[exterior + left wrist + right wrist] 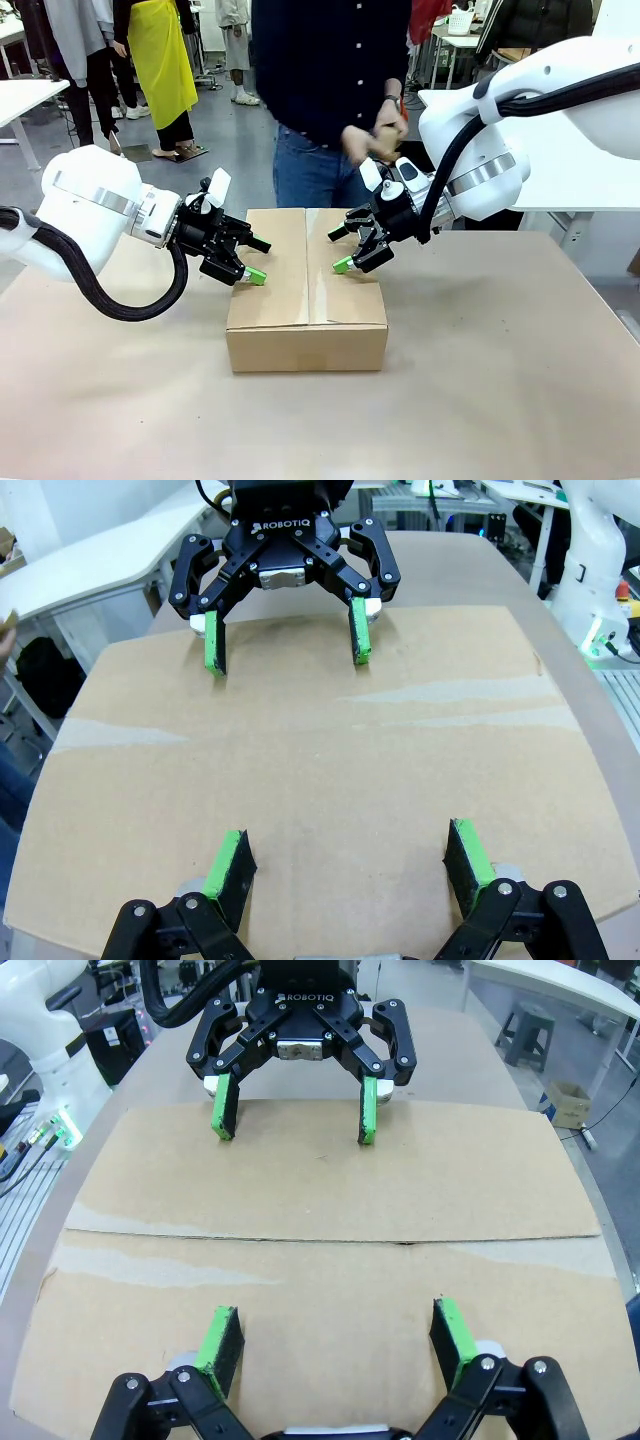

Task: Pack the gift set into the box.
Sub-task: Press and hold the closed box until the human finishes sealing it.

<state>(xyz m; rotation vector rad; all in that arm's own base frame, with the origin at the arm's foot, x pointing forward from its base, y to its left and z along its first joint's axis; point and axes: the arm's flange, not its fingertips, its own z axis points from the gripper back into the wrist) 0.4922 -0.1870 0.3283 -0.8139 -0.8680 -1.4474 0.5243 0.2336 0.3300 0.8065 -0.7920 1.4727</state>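
While facing across the closed box (306, 300), both jaws spread wide.

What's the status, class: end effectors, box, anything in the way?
Left end effector open, right end effector open, both over the box. Flaps closed. Person's hands behind, clear.

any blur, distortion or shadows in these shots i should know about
Front view: the person's hands are motion-blurred, while the box and both robot hands are sharp, under soft, even lighting. Left wrist view: wide-angle lens bows the box's edges, and the right hand opposite looks crisp. Right wrist view: same curving, faint soft shadows under the left hand.
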